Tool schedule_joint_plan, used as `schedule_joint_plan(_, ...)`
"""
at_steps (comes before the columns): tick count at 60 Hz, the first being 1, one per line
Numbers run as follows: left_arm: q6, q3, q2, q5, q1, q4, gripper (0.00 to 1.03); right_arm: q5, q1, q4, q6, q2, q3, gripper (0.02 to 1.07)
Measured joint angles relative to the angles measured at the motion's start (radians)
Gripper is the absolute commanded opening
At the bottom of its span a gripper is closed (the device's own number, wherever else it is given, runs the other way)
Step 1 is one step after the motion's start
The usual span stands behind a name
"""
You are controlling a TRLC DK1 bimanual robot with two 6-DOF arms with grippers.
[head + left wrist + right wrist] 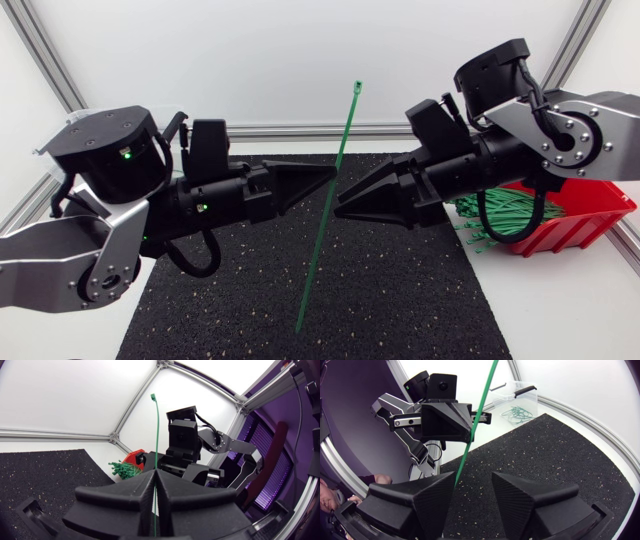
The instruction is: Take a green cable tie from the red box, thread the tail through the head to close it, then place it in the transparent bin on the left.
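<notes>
Left claw [330, 177] pinched on straight green plastic cable tie [316, 255]; right claw [342, 205] parted beside it; threading, binning not yet done.

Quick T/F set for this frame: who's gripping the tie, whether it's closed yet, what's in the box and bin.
1. The left gripper is shut on the tie. True.
2. The right gripper is shut on the tie too. False: its fingers stand apart, and the tie runs past one of them.
3. The tie is closed into a loop. False: it is a straight strip with its head free at the upper end.
4. The red box holds spare ties. True.
5. The bin is empty. False: green ties lie in it.
</notes>
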Motion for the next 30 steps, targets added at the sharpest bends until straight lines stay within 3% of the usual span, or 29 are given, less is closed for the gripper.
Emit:
schedule_joint_plan(11, 0.0, 0.0, 0.015, -0.005, -0.01, 0.002, 0.05, -0.019, 0.005, 0.007, 0.0, -0.01, -0.003, 0.46)
schedule_joint_plan(30, 0.0, 0.0, 0.019, -0.012, -0.037, 0.006, 0.05, -0.023, 0.022, 0.029, 0.0, -0.012, -0.02, 0.27)
